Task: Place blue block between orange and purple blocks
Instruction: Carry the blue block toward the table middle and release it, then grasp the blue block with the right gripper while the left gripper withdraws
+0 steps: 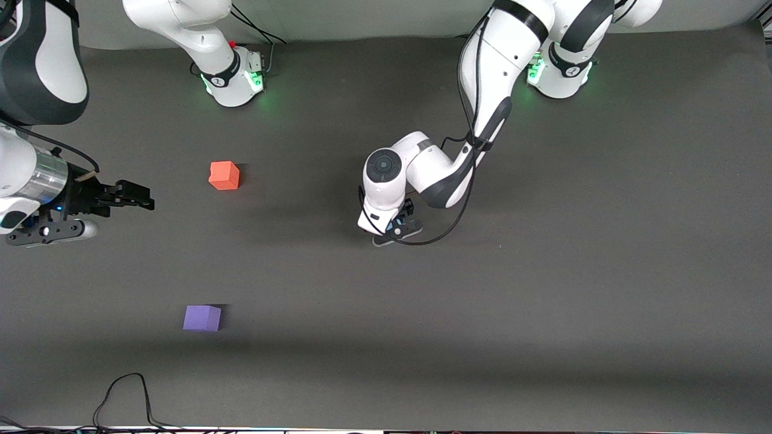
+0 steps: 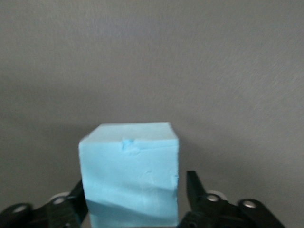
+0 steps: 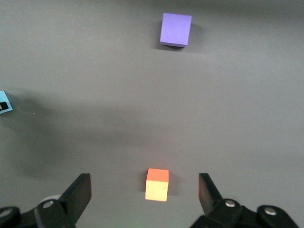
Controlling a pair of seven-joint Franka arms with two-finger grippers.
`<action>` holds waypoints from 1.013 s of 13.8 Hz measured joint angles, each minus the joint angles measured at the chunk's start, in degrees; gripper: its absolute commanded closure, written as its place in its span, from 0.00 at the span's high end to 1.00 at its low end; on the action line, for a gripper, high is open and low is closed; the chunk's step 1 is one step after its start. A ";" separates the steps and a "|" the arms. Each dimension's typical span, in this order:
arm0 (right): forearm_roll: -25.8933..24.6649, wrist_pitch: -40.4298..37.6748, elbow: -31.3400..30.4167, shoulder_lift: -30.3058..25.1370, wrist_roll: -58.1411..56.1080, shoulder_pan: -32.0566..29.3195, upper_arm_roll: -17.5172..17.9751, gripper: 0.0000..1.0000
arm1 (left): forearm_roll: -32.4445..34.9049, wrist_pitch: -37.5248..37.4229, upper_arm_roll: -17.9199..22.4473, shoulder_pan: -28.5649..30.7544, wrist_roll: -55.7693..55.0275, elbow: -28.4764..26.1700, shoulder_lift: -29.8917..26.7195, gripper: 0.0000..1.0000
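The blue block [image 2: 129, 173] sits on the dark table between the fingers of my left gripper [image 2: 135, 186]. The jaws are open around it, with a small gap on one side. In the front view the left gripper [image 1: 397, 231] is low over the table's middle and hides the block. The orange block [image 1: 224, 175] lies toward the right arm's end, and the purple block [image 1: 202, 317] lies nearer the front camera than it. My right gripper [image 1: 140, 198] is open and empty, in the air beside the orange block. The right wrist view shows the orange block [image 3: 157, 184], the purple block [image 3: 175, 29] and an edge of the blue block [image 3: 4, 101].
The grey table mat [image 1: 543, 289] carries only the three blocks. A black cable [image 1: 126, 398] loops at the table's front edge near the right arm's end. The arm bases [image 1: 235, 78] stand along the edge farthest from the front camera.
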 measured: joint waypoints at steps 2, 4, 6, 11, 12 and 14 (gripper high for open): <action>0.26 0.93 -0.34 0.44 0.24 1.17 0.14 1.00 | 0.05 -2.98 0.55 0.42 0.03 1.22 -1.38 1.00; 1.43 1.31 -0.39 0.86 0.48 2.18 0.29 1.00 | 0.30 -10.23 1.10 2.29 2.29 2.24 -5.35 1.00; 3.45 1.76 -0.40 1.00 0.62 3.94 0.36 1.00 | 0.55 -19.83 1.73 6.77 8.60 2.70 -11.59 1.00; 4.95 7.85 -0.40 2.76 12.47 12.71 0.51 1.00 | 0.48 -28.64 1.98 24.91 30.04 1.12 -21.77 1.00; 4.97 9.33 -0.21 3.76 15.07 14.83 0.56 1.00 | 0.46 -29.12 1.96 27.88 33.76 0.68 -22.35 1.00; 5.38 11.59 0.80 6.56 19.36 18.89 0.67 1.00 | -0.10 -30.68 1.92 33.22 40.32 0.50 -23.08 1.00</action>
